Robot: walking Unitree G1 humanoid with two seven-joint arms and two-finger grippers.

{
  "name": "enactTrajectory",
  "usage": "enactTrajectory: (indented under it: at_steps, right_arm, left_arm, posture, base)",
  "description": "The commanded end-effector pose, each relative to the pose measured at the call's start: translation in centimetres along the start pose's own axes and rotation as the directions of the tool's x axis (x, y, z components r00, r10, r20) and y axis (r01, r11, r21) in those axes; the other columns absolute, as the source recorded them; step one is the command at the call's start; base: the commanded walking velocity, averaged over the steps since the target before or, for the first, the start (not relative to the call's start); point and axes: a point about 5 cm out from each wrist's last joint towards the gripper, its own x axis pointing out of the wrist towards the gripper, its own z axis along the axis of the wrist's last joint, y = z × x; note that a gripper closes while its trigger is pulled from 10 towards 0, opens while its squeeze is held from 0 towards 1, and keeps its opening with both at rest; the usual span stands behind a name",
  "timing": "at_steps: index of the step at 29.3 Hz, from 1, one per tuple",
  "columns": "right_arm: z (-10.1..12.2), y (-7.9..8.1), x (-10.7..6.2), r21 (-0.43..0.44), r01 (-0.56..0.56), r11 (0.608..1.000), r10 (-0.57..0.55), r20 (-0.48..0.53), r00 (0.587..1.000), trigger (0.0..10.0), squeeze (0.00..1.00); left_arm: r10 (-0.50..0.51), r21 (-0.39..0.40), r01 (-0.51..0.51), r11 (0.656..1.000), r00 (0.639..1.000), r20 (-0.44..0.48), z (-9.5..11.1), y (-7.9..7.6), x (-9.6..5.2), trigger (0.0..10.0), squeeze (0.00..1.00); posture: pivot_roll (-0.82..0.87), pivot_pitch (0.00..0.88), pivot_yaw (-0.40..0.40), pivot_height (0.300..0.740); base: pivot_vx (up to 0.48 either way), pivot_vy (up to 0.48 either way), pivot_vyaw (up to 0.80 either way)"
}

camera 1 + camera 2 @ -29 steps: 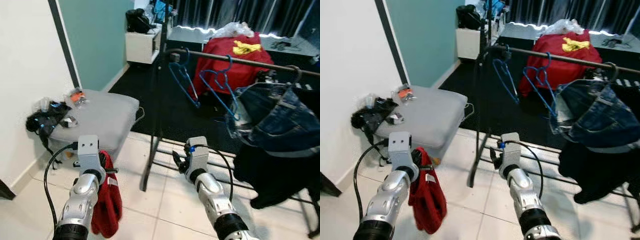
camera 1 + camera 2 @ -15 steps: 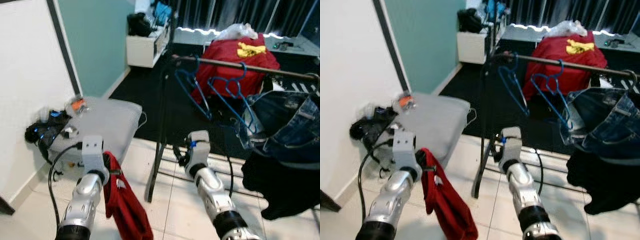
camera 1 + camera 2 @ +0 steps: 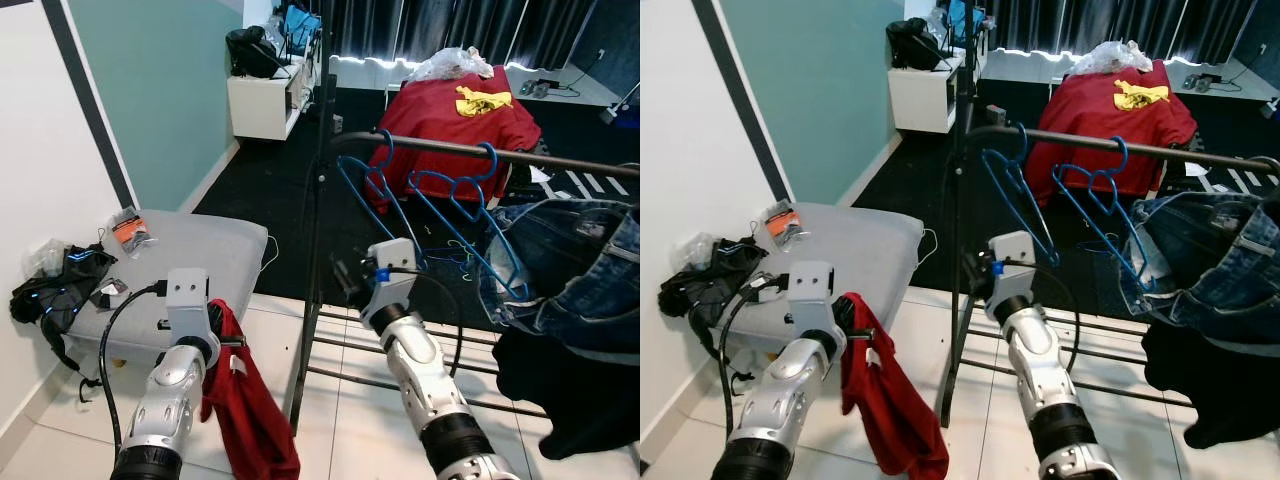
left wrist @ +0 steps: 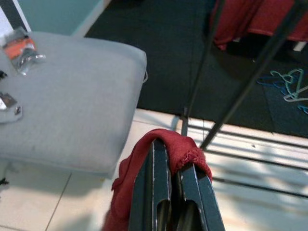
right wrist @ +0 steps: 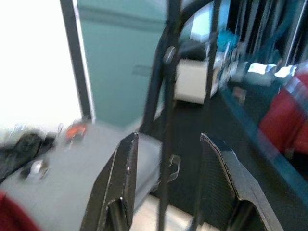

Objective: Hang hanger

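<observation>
The left pincer (image 4: 175, 185) is clenched on a soft, frayed red garment (image 3: 245, 410) that hangs limp. The right pincer (image 5: 168, 159), fingers spread, hovers beside the black metal rack (image 3: 318, 180) carrying thin blue wire hangers (image 3: 455, 205).

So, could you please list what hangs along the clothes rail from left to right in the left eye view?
First blue hanger → second blue hanger → denim jeans, hung below the rail on a hanger at the right edge.

Blue hangers (image 3: 1025, 205) on black rail (image 3: 1120, 145)
</observation>
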Motion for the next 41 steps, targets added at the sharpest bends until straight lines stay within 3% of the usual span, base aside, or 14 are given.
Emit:
enactTrajectory:
  at_steps: [1,2,3,4,7,14,25,26,30,31,33,34,35,41]
  right_arm:
    - [1.1,0.0,0.1,-0.062,0.011,0.998,-0.006,0.069,0.998,10.0,0.00]
    - [1.1,0.0,0.1,-0.062,0.011,0.998,-0.006,0.069,0.998,10.0,0.00]
    - [1.8,-0.4,0.2,-0.154,0.055,0.987,-0.041,0.093,0.995,10.0,0.00]
    - [1.8,-0.4,0.2,-0.154,0.055,0.987,-0.041,0.093,0.995,10.0,0.00]
    - [3.0,-1.7,-0.1,-0.272,0.189,0.944,-0.160,0.127,0.979,10.0,0.00]
    - [3.4,-2.1,-0.7,-0.314,0.244,0.918,-0.208,0.144,0.968,10.0,0.00]
    - [5.4,-4.4,-0.5,-0.345,0.383,0.857,-0.323,0.220,0.920,10.0,0.00]
    - [5.5,-4.8,-0.5,-0.333,0.412,0.848,-0.358,0.213,0.909,10.0,1.00]
    - [5.4,-5.7,-0.5,-0.311,0.456,0.834,-0.425,0.164,0.890,10.0,1.00]
    - [5.4,-6.1,-0.4,-0.306,0.460,0.834,-0.436,0.145,0.888,10.0,0.84]
    - [5.4,-6.1,-0.4,-0.306,0.460,0.834,-0.436,0.145,0.888,10.0,0.84]
    - [5.3,-6.4,-0.2,-0.304,0.453,0.838,-0.436,0.126,0.891,10.0,0.09]
    - [5.1,-6.8,0.3,-0.310,0.430,0.848,-0.423,0.092,0.901,10.0,0.00]
    - [5.0,-7.5,0.8,-0.316,0.404,0.858,-0.406,0.062,0.912,10.0,0.00]
  left_arm:
    - [-0.012,0.001,0.012,1.000,1.000,0.021,0.4,-0.2,0.0,10.0,0.00]
    - [-0.012,0.001,0.012,1.000,1.000,0.021,0.4,-0.2,0.0,10.0,0.00]
    - [-0.018,-0.005,0.018,1.000,1.000,0.025,0.4,-0.3,-0.1,10.0,0.00]
    - [-0.018,-0.005,0.018,1.000,1.000,0.025,0.4,-0.3,-0.1,10.0,0.00]
    - [-0.031,0.006,0.031,0.999,0.999,0.009,0.1,-0.4,-0.2,10.0,0.00]
    - [-0.036,0.026,0.036,0.999,0.999,0.003,0.0,-0.5,-0.3,10.0,0.00]
    - [-0.049,0.028,0.049,0.998,0.999,0.021,0.5,-0.8,-0.2,10.0,0.00]
    - [-0.052,0.031,0.052,0.998,0.998,0.020,0.5,-0.8,-0.3,10.0,0.00]
    - [-0.060,0.039,0.059,0.997,0.998,0.015,0.4,-0.8,-0.5,10.0,0.00]
    - [-0.062,0.041,0.061,0.997,0.998,0.014,0.4,-0.8,-0.5,10.0,0.00]
    - [-0.062,0.041,0.061,0.997,0.998,0.014,0.4,-0.8,-0.5,10.0,0.00]
    - [-0.063,0.043,0.062,0.997,0.998,0.014,0.4,-0.8,-0.5,10.0,0.00]
    - [-0.064,0.042,0.064,0.997,0.998,0.014,0.5,-0.7,-0.5,10.0,0.00]
    - [-0.066,0.033,0.065,0.997,0.998,0.019,0.8,-0.8,-0.5,10.0,0.00]
  posture:
    - [-0.02,0.000,-0.015,0.740]
    - [-0.02,0.000,-0.015,0.740]
    - [-0.02,0.000,-0.016,0.740]
    - [-0.02,0.000,-0.016,0.740]
    - [-0.03,0.000,-0.013,0.740]
    - [-0.02,0.000,-0.014,0.740]
    - [-0.02,0.007,-0.007,0.740]
    - [-0.03,0.011,-0.005,0.740]
    - [-0.02,0.016,-0.003,0.740]
    - [-0.02,0.017,-0.002,0.740]
    - [-0.02,0.017,-0.002,0.740]
    - [-0.02,0.017,-0.001,0.740]
    - [-0.02,0.020,0.001,0.740]
    - [-0.02,0.026,0.001,0.740]
  base:
    - [0.345,0.000,0.00]
    - [0.345,0.000,0.00]
    - [0.000,0.000,0.00]
    - [0.000,0.000,0.00]
    - [0.000,0.000,0.00]
    - [0.000,0.000,0.00]
    - [0.000,0.000,0.00]
    - [0.000,0.000,0.00]
    - [0.000,0.000,0.00]
    - [0.000,0.000,0.00]
    - [0.000,0.000,0.00]
    - [0.000,0.000,0.00]
    - [0.000,0.000,0.00]
    - [0.000,0.000,0.00]
